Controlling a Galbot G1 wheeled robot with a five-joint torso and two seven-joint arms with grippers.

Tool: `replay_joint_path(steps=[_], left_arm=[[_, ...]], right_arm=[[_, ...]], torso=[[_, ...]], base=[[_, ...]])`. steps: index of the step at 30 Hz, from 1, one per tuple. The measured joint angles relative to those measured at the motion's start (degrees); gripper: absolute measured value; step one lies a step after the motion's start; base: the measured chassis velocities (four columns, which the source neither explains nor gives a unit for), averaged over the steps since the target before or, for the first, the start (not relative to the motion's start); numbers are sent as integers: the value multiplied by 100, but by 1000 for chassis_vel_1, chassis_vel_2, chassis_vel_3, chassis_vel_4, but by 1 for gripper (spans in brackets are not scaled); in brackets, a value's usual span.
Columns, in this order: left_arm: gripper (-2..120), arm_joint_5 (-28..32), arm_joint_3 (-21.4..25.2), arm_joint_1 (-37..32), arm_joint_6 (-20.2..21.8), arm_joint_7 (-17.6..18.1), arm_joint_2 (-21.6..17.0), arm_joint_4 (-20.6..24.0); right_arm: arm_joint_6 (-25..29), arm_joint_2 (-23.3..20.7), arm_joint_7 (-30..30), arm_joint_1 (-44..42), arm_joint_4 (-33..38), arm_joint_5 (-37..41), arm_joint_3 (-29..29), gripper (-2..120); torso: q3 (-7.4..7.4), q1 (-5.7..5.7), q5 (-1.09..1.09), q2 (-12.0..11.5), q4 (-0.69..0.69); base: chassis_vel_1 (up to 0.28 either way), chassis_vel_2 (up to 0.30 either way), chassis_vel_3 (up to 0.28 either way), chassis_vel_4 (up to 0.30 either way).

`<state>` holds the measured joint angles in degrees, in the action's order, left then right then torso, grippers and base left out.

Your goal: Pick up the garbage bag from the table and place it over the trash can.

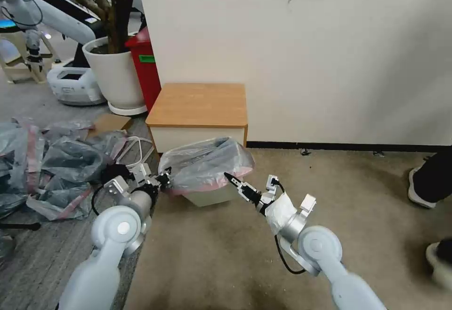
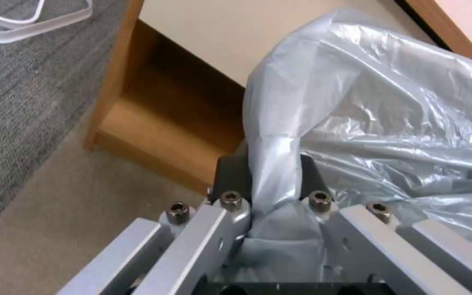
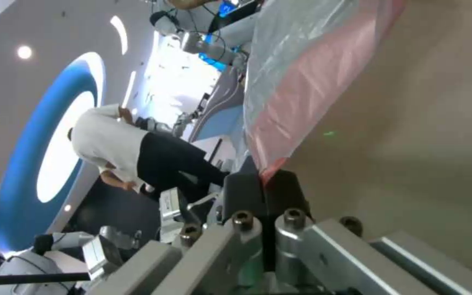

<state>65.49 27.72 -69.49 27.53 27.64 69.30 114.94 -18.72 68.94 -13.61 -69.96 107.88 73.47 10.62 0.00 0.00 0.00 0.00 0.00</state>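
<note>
Garbage bag (image 1: 207, 162): thin translucent grey plastic, pink-red band along the rim. Draped over the trash can (image 1: 209, 197), which stands on the beige carpet directly in front of the worktop (image 1: 197, 105). The bag billows up in a loose dome above the can; its long axis runs side to side, from the robot's left to its right, and the pink rim hangs down over the can's near wall, facing the robot. Cream plastic of the can shows below the rim band.

Left tool (image 1: 165, 178): at the left end of the bag, closed on a twisted bunch of grey film; the left wrist view shows the film (image 2: 280, 164) pinched between the two dark fingers (image 2: 233, 172).

Right tool (image 1: 228, 177): at the bag's near right edge, closed on the pink rim; the right wrist view shows the rim (image 3: 301, 102) running into the shut black pads (image 3: 244, 192).

Worktop: orange-brown top bare, cream drawer front behind the bag, shelf opening below.

Heap of similar bags (image 1: 56, 159): on the floor to the robot's left, well apart from the can.
</note>
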Motion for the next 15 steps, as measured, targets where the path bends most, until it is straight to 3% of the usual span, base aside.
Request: replay_joint_path(steps=[15], left_arm=[[6, 53, 70, 4, -19, 25, -3, 24]], right_arm=[[97, -19, -133, -108, -97, -144, 62, 0]], torso=[[0, 0, 0, 0, 0]], base=[[0, 0, 0, 0]])
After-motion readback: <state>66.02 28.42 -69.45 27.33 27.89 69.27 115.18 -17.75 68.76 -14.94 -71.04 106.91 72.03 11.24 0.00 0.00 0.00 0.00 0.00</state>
